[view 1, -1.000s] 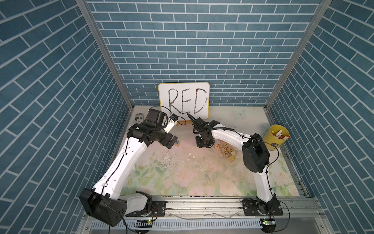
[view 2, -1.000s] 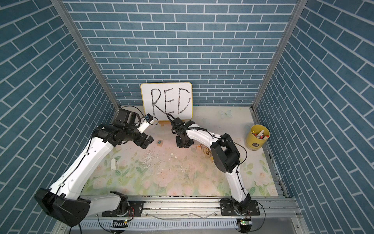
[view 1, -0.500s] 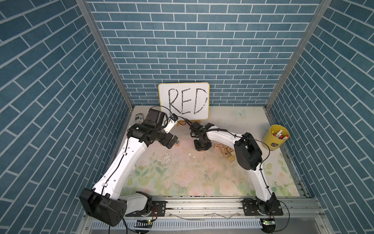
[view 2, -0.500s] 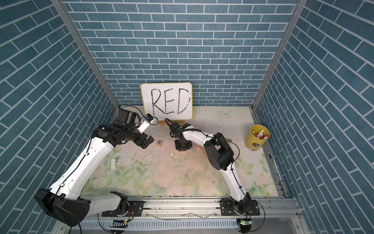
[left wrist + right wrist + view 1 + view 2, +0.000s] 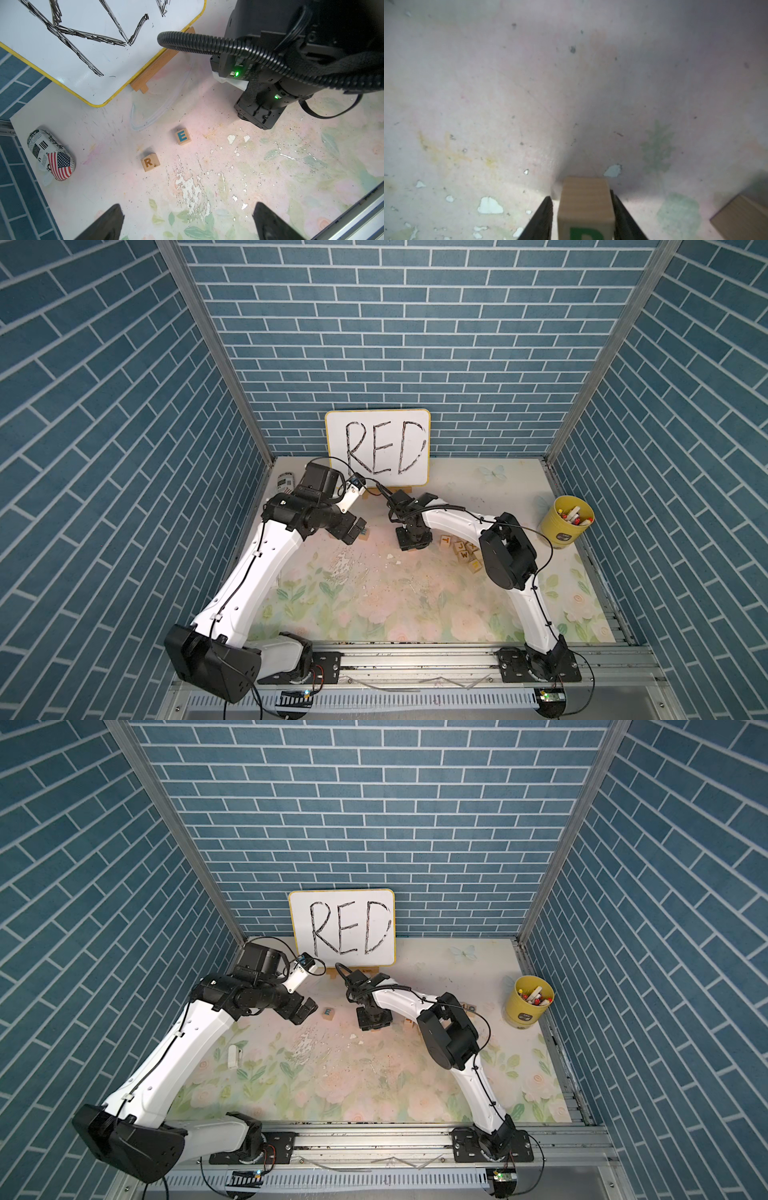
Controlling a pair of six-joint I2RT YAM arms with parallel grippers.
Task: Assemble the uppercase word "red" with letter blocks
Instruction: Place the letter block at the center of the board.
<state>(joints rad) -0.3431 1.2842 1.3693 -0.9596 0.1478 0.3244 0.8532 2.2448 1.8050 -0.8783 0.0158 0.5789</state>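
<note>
Letter blocks: R [image 5: 150, 162] and E [image 5: 182, 136] left of desk's centre; D [image 5: 586, 209] between right gripper [image 5: 582, 218] jaws, slight gap. Left gripper [image 5: 187, 222] wide open. Yellow cup [image 5: 566, 526], right edge: markers.
</note>
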